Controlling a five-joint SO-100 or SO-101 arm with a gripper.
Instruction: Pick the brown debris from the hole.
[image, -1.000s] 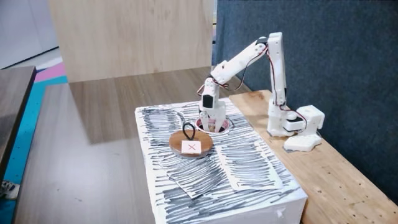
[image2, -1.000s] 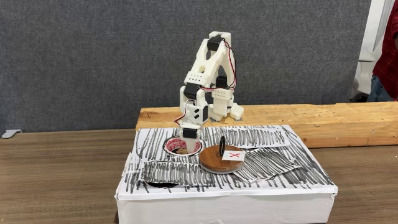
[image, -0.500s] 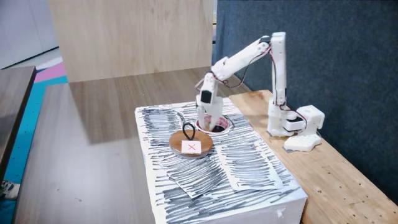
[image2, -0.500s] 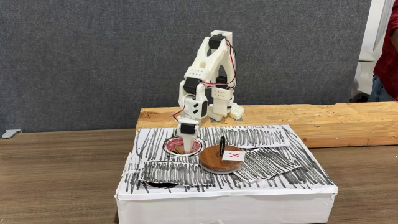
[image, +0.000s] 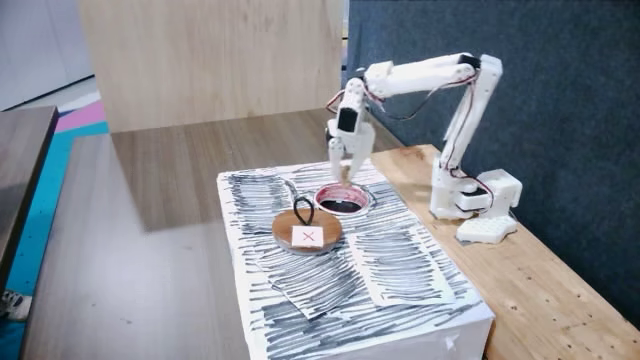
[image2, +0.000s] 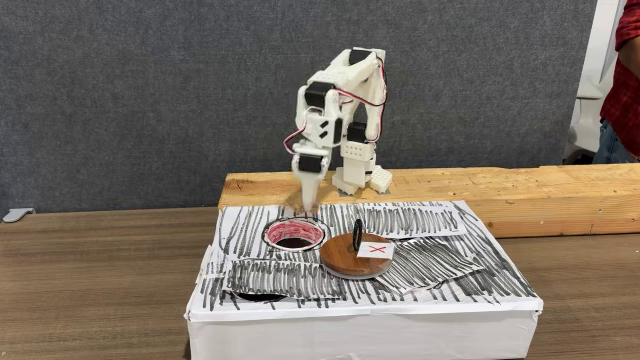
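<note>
hole (image: 340, 199) (image2: 294, 236): round, dark, pinkish-red rim | set in the striped box top, just left of the wooden disc in a fixed view | brown debris: too small to tell

Pinkish-red-rimmed dark hole (image: 340, 201); black-scribbled white box (image2: 440, 295)

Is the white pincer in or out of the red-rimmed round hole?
Out: the white pincer hangs above the red-rimmed round hole, its tips clear of the rim in both fixed views.
</note>
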